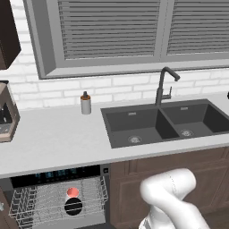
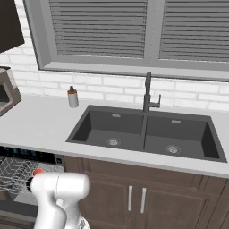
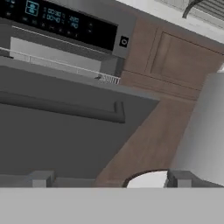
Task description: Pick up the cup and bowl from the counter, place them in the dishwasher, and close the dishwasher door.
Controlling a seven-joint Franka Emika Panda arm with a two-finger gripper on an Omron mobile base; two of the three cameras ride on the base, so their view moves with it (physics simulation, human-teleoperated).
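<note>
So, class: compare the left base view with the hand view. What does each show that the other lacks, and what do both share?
Left base view alone: the cup and bowl in the wire rack, the double sink, the soap bottle. Hand view alone: the dishwasher door with its bar handle, and the open claw. Both: the dishwasher's lit control strip, the brown cabinets.

Matte black bowl point(image 1: 73, 206) in white wire rack point(image 1: 40, 203); smooth counter point(image 1: 58, 138); wood cabinets point(image 1: 170, 163).
</note>
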